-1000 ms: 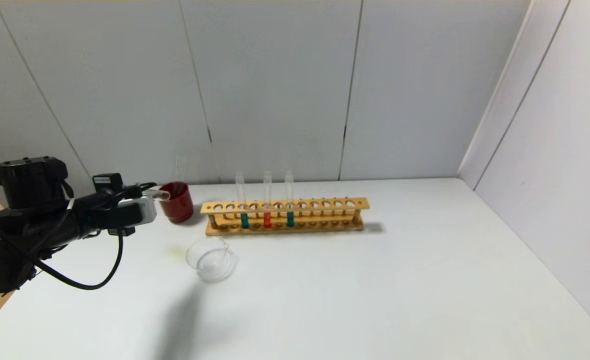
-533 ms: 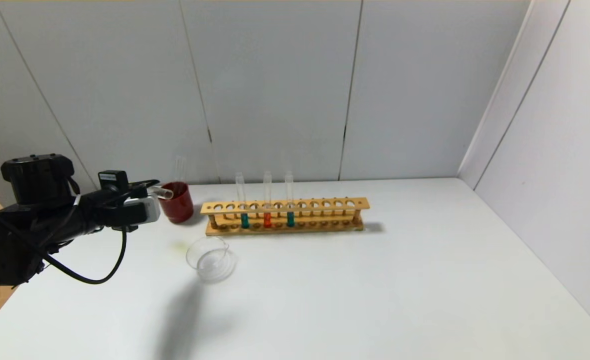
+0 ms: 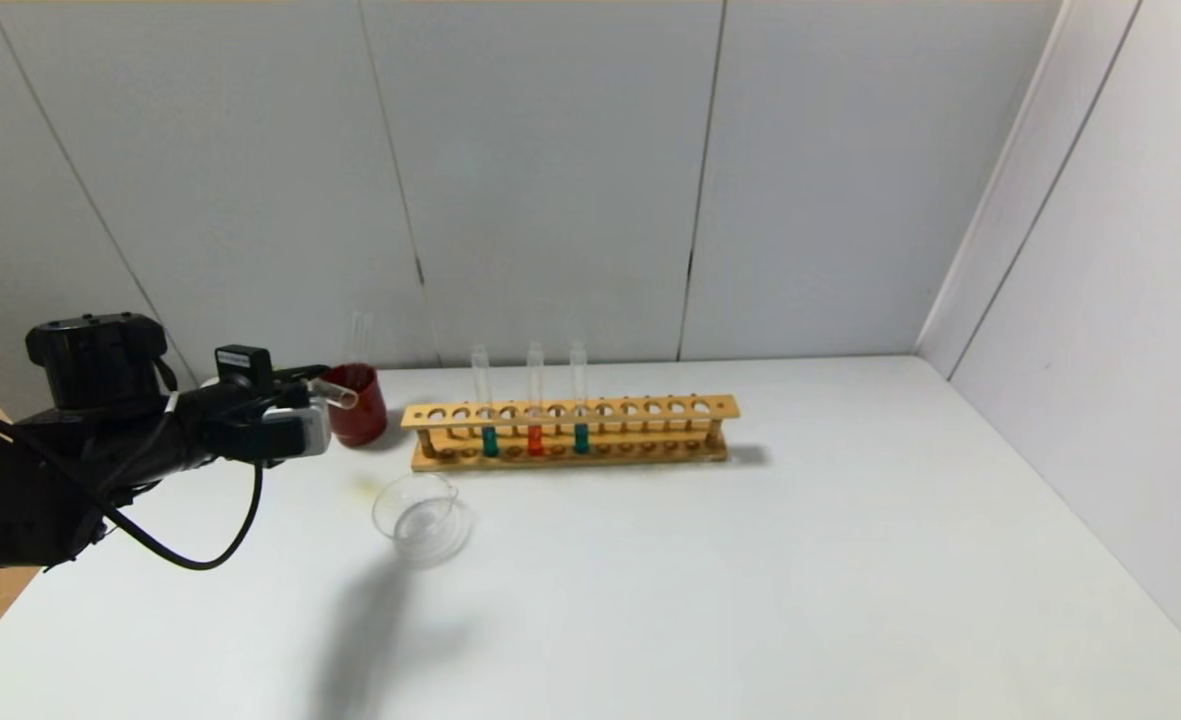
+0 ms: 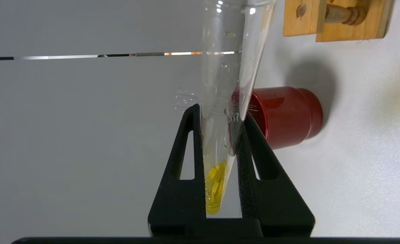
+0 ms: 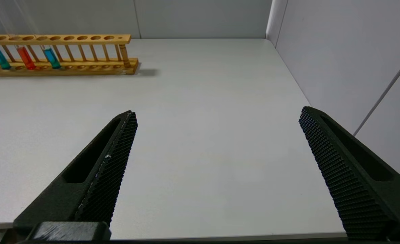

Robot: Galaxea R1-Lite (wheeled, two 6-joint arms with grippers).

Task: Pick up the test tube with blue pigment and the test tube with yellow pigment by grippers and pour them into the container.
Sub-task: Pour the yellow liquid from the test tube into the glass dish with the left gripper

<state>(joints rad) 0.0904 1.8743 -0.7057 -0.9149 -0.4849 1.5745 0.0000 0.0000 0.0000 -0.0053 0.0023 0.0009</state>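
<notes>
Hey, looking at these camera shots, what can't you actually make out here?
- Head view: the yellow tube is mostly hidden by the left tool shut on it.
- Left wrist view: the tube's mouth is cut off by the picture's edge; the glass beaker is out of frame.
- Right wrist view: the open right tool shows no beaker or red cup.

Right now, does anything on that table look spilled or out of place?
Probably not: a faint yellowish smudge marks the white table just left of the glass beaker. It could be light tinted by the yellow tube. The left hand holds the yellow tube tipped sideways near the red cup.
</notes>
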